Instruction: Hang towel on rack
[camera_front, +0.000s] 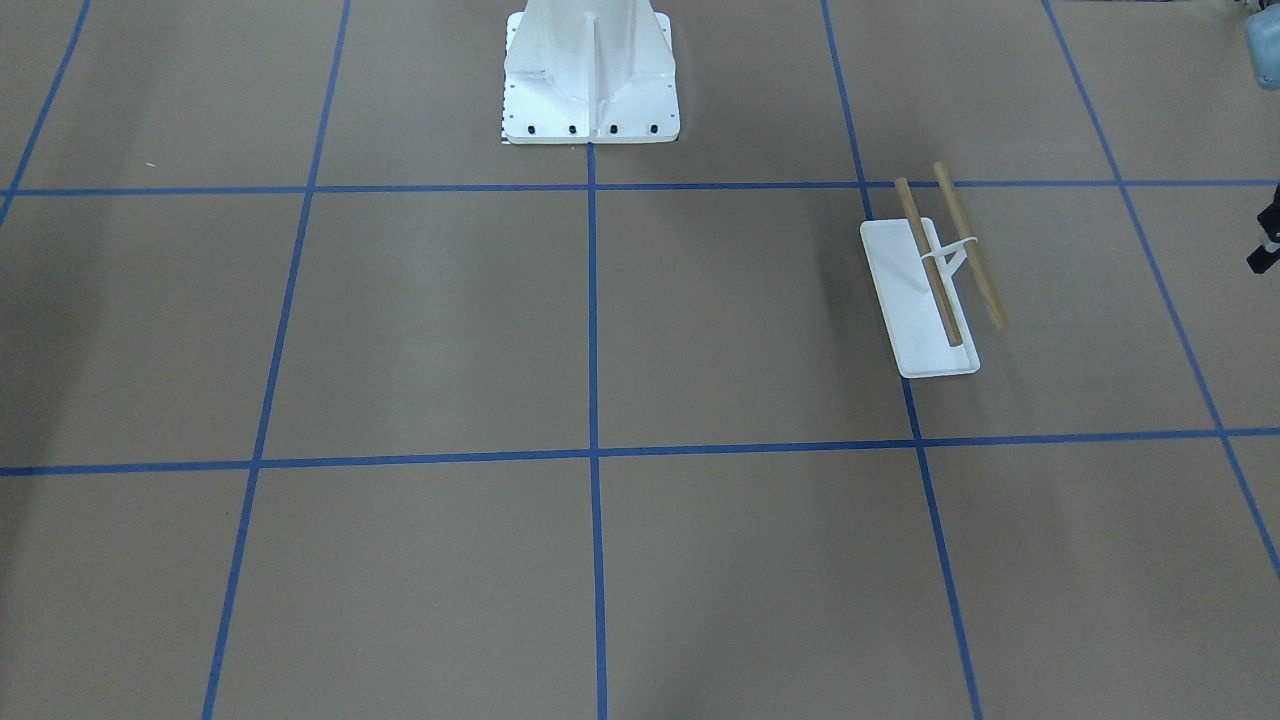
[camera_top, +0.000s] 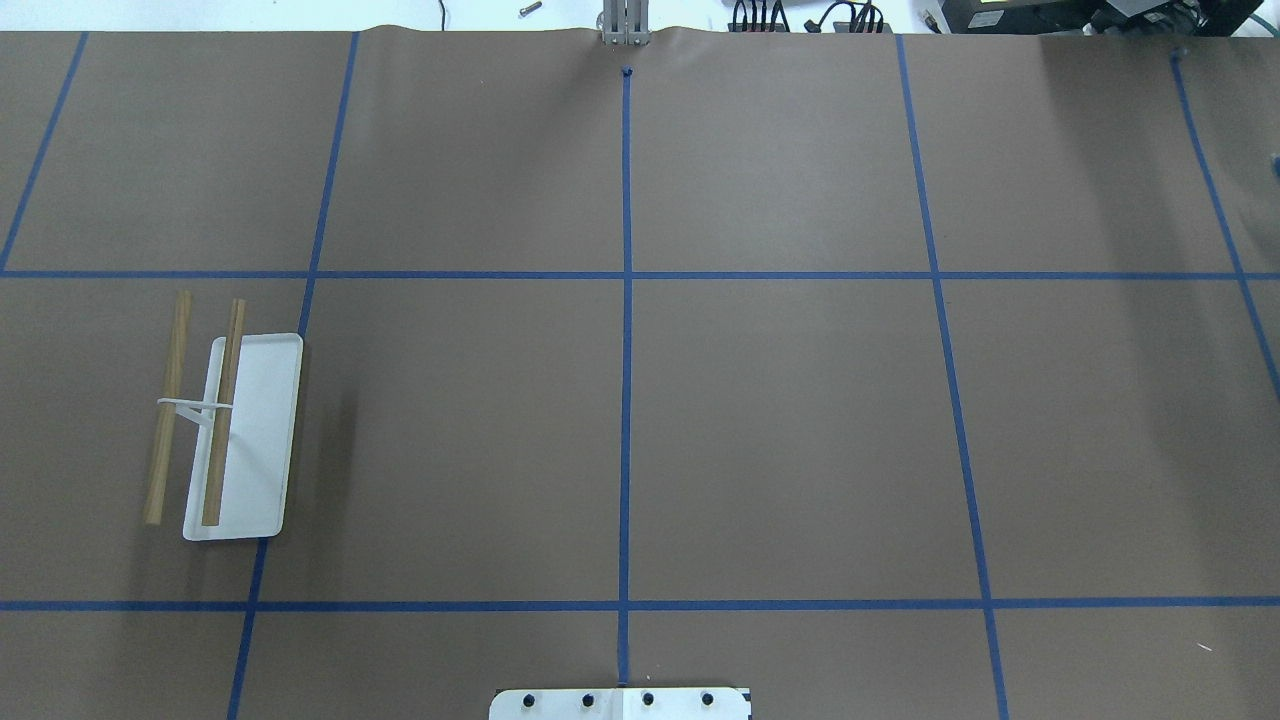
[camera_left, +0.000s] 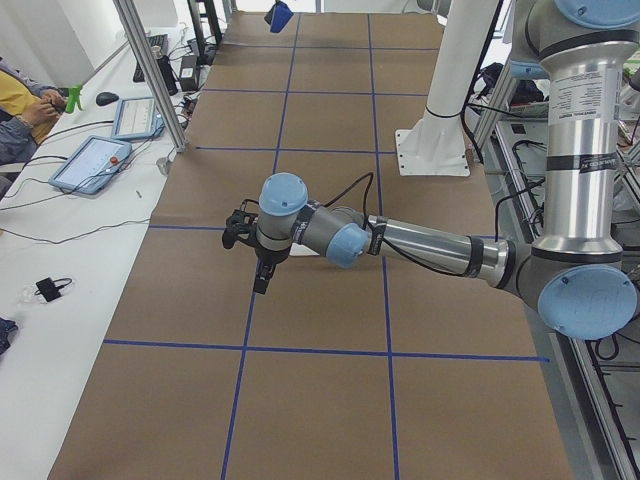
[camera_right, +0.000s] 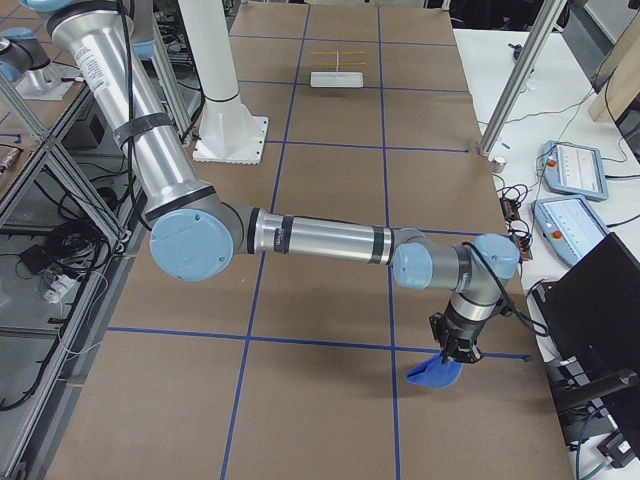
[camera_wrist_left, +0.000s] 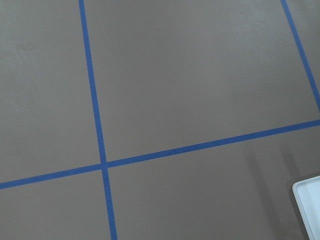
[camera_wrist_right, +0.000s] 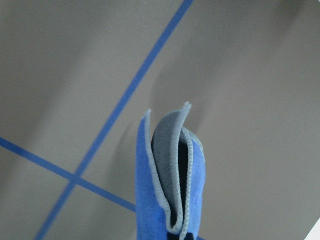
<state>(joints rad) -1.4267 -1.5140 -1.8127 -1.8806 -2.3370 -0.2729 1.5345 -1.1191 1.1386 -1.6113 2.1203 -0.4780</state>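
Towel (camera_wrist_right: 170, 195): royal-blue cloth with grey stitched edge, folded double, hanging, apparently clear of the table (camera_right: 320, 400). Rack (camera_top: 265, 430): white tray base flat on table, two parallel wooden bars above; well apart from towel.

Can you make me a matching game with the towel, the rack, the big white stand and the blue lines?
Things:
1 towel
2 rack
3 pedestal
4 tape lines

Clues:
A bolted to the table
B folded, at the right gripper
C a blue grid across the table
D bars bare, nothing hanging

Pairs: 1-B, 2-D, 3-A, 4-C
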